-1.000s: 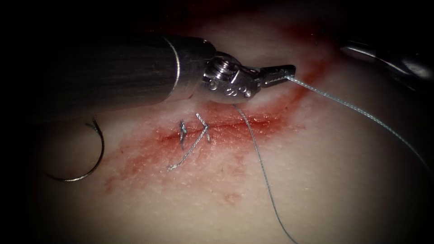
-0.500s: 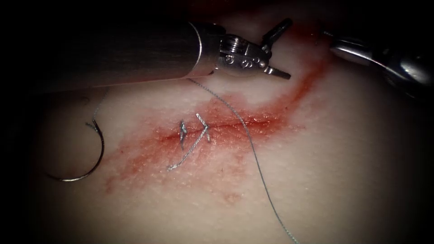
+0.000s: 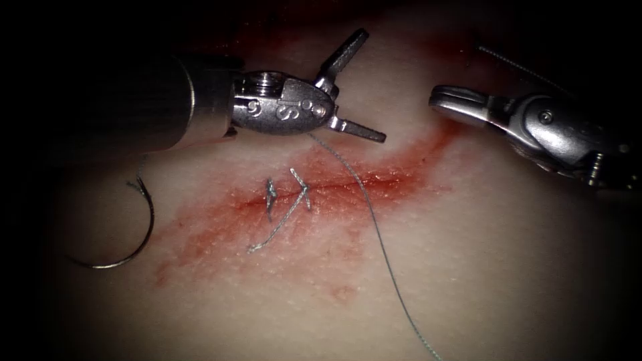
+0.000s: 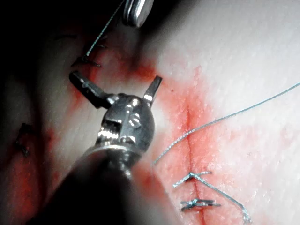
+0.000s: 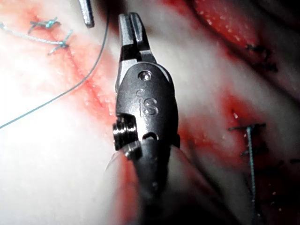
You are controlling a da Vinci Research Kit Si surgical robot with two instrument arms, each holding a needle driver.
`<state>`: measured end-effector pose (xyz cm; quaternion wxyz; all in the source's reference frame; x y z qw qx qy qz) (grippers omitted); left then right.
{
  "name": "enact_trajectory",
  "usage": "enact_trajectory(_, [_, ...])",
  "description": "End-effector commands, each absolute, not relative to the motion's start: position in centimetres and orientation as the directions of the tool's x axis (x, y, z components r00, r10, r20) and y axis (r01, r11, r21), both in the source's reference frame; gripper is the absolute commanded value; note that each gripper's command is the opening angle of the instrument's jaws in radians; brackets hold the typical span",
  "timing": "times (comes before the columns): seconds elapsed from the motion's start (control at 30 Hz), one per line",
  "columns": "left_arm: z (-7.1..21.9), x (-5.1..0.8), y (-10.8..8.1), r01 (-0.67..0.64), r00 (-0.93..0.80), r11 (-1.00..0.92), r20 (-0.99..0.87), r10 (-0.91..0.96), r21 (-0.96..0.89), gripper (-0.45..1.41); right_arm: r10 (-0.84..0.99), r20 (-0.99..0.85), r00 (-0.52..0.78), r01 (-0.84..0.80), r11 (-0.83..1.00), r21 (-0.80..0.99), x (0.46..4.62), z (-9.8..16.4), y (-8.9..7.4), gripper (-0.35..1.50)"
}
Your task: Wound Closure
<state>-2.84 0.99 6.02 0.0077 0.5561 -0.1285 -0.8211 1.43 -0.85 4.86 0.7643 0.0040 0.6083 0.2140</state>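
On the tissue the needle lies free; left tool gapes empty, right tool closed, empty

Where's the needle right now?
In the endoscope view the needle lies free on the tissue, left of the cut and its stitches, below the left gripper shaft; neither gripper holds it.

Count around the cut: two tools, one needle, one long thread, two knotted stitches.

The left tool and right tool both hang above the cut. One curved needle lies well left of it. One thread crosses it. Two stitches sit on its left part, with one cut tail trailing below it.
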Motion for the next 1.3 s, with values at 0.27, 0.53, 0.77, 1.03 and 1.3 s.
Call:
enact_trajectory(0.27, [6.2,-2.40,0.1,-0.181,-0.466,-0.983,-0.882,0.070,0.018,0.72,0.283,-0.930,0.234,-0.278,0.936,0.214,1.76,4.9,-1.0,0.31])
enact_trajectory(0.53, [6.4,-2.24,-0.3,-0.337,-0.536,-0.898,-0.727,0.429,-0.281,0.41,0.263,-0.916,0.302,-0.214,0.955,0.204,2.05,5.1,-1.2,0.83])
enact_trajectory(0.77, [6.6,-2.16,-0.4,-0.404,-0.551,-0.823,-0.612,0.568,-0.401,0.62,0.268,-0.905,0.329,-0.205,0.956,0.208,2.16,5.2,-1.3,0.93])
enact_trajectory(1.03, [6.8,-2.14,-0.5,-0.433,-0.620,-0.781,-0.480,0.620,-0.449,0.76,0.282,-0.894,0.348,-0.193,0.955,0.226,2.27,5.2,-1.4,0.98])
enact_trajectory(1.3, [7.0,-2.09,-0.5,-0.412,-0.631,-0.782,-0.473,0.615,-0.467,0.37,0.284,-0.892,0.352,-0.187,0.955,0.230,2.31,5.3,-1.5,0.98])
